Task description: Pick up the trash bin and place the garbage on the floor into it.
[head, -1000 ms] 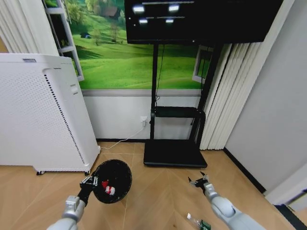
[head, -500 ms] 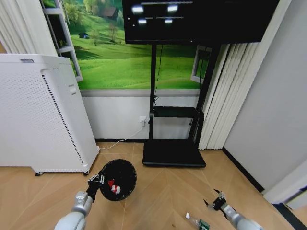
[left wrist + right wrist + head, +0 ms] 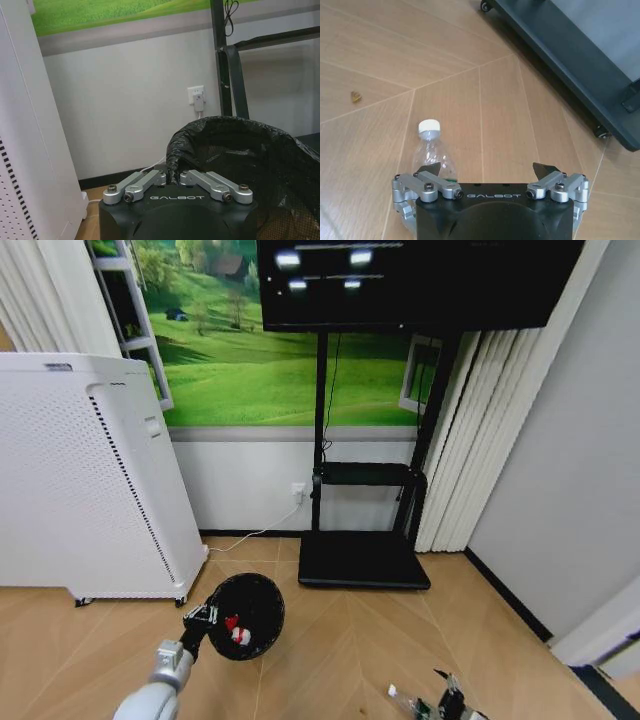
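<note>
One trash bin (image 3: 250, 615) (two scraps (image 3: 236, 629) inside); one bottle (image 3: 431, 152).

Wood floor (image 3: 350, 650), meadow mural (image 3: 250, 370), black stand (image 3: 365, 558).

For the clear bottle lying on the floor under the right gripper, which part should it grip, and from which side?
Probably the bottle's ribbed body just below the white cap, coming straight down from above. It lies flat on the wooden floor, so only its top and sides are reachable. The right gripper hangs open over it, but one finger sits above the body rather than beside it, so it likely needs to shift sideways to straddle the bottle.
</note>
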{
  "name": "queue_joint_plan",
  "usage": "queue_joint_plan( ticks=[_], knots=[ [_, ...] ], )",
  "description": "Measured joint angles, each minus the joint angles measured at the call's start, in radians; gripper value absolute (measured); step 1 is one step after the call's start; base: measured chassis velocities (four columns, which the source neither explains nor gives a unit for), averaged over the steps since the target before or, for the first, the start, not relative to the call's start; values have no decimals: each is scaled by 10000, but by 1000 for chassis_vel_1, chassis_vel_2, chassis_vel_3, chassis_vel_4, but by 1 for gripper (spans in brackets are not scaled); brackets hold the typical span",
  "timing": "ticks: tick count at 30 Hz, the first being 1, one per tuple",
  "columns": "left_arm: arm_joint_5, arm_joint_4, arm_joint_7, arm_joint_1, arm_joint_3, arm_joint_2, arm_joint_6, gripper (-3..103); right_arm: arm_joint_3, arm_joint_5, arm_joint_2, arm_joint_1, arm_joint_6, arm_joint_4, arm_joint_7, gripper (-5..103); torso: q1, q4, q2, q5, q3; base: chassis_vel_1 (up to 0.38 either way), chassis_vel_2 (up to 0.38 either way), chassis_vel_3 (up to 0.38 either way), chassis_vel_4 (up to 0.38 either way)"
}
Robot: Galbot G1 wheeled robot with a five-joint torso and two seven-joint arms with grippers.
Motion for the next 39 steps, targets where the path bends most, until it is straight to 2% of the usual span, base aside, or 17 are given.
queue_joint_plan(
  ticks=[11,22,39],
  knots=[
    [46,140,1,-76,68,-72,-26,6,145,-352,196,-658,203,41,35,100,0,1,0,-2,0,0,0,0,0],
    [143,138,3,3,30,-104,-62,6,-675,-562,1088,229,369,-1090,-161,100,0,1,0,-2,0,0,0,0,0],
    [261,95,3,104,64,-160,-70,6,-704,-754,1763,1008,728,-2620,-300,100,0,0,0,-3,0,0,0,0,0]
  ],
)
